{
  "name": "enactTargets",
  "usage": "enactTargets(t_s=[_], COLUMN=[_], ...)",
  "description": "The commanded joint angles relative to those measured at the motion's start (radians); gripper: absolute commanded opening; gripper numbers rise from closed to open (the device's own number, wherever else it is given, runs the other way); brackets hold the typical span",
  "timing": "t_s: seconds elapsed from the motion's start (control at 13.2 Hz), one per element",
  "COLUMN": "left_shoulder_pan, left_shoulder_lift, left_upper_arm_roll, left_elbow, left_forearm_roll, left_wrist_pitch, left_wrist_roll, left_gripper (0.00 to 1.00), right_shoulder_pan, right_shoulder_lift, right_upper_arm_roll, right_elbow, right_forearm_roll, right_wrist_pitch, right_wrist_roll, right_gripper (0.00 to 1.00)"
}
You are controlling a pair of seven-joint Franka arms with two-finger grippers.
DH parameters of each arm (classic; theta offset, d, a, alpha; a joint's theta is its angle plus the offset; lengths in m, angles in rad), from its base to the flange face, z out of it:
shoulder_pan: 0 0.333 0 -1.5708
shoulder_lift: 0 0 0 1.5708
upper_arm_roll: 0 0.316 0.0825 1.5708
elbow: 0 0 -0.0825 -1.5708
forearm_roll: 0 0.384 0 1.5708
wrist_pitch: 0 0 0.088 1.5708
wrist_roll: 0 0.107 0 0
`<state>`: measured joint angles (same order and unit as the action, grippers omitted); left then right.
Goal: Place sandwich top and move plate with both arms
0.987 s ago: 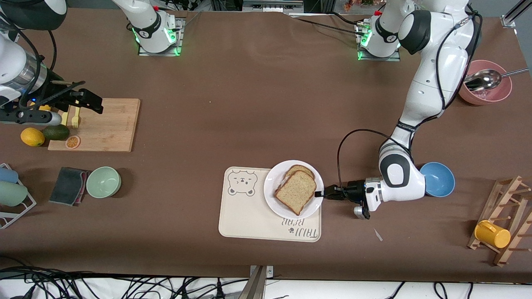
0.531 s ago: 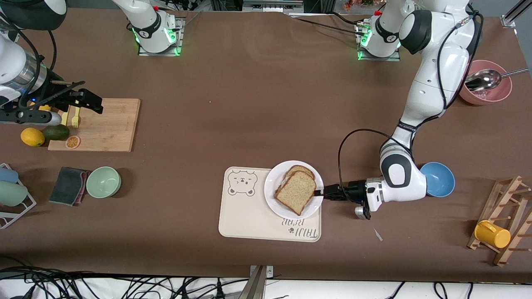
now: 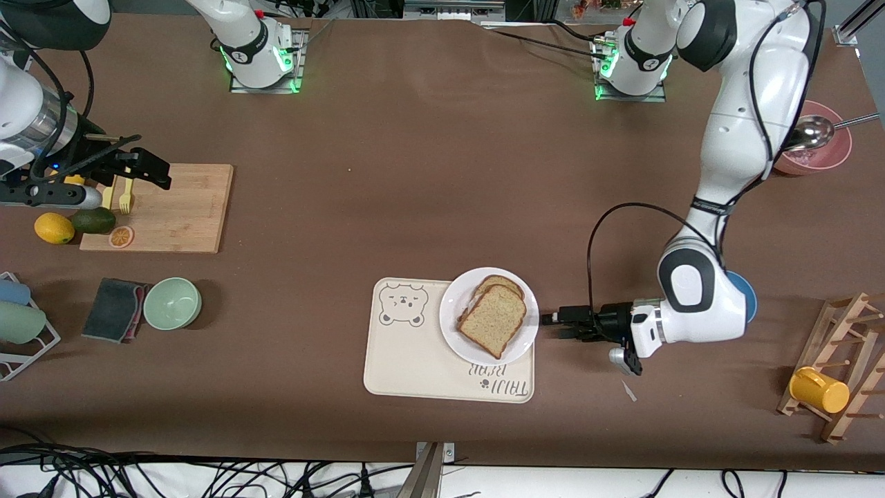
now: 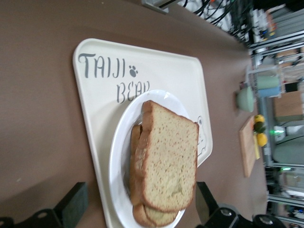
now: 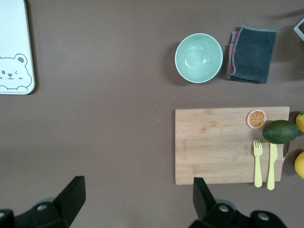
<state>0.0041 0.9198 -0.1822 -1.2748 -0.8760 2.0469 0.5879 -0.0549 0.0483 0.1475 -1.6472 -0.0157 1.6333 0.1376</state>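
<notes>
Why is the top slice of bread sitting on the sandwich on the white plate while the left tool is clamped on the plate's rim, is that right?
Not quite. The sandwich top does lie on the sandwich on the plate, but the left tool is not clamped on the rim: the front view shows it beside the plate, apart from it, and the left wrist view shows its fingers spread open.

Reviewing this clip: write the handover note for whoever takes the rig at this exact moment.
Left gripper: open, empty, low over the table just off the plate's rim, toward the left arm's end.
Right gripper: open, empty, waiting above the cutting board.
Sandwich top: lying on the lower slice, on the plate.
Plate: resting on the bear tray, at the tray's end toward the left arm.
Done: top slice placed.
Left: neither gripper grips the plate; the two-arm plate move seems not yet begun.
</notes>
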Motion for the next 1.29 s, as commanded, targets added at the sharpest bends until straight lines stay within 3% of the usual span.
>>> enactTargets(t_s=[0.0, 0.46, 0.68, 0.83, 0.99, 1.21], left_shoulder_pan=[-0.003, -0.010, -0.042, -0.042, -0.059, -0.078], left_shoulder_lift=[-0.096, -0.272, -0.367, -0.453, -0.563, -0.772], left_upper_arm_roll=[-0.003, -0.011, -0.017, -0.016, 0.030, 0.121], left_elbow=[-0.017, -0.015, -0.014, -0.015, -0.052, -0.257], left_forearm_roll=[0.225, 0.700, 0.855, 0.879, 0.878, 0.864], left_wrist_pitch=[-0.045, -0.236, -0.344, -0.388, -0.399, -0.384], left_wrist_roll=[-0.152, -0.325, -0.489, -0.621, -0.628, -0.632], left_gripper=[1.00, 1.00, 1.00, 1.00, 1.00, 1.00], right_shoulder_pan=[-0.006, -0.006, -0.006, -0.006, -0.008, -0.008], right_shoulder_lift=[0.008, 0.009, 0.009, 0.009, 0.010, 0.010], right_upper_arm_roll=[0.003, 0.000, 0.000, 0.000, 0.000, -0.005], right_elbow=[0.021, 0.021, 0.021, 0.021, 0.021, 0.021], right_forearm_roll=[-0.012, -0.012, -0.012, -0.012, -0.012, -0.013], right_wrist_pitch=[-0.009, -0.009, -0.009, -0.007, -0.007, -0.007], right_wrist_roll=[-0.013, -0.012, -0.012, -0.012, -0.012, -0.012], right_gripper=[1.00, 1.00, 1.00, 1.00, 1.00, 1.00])
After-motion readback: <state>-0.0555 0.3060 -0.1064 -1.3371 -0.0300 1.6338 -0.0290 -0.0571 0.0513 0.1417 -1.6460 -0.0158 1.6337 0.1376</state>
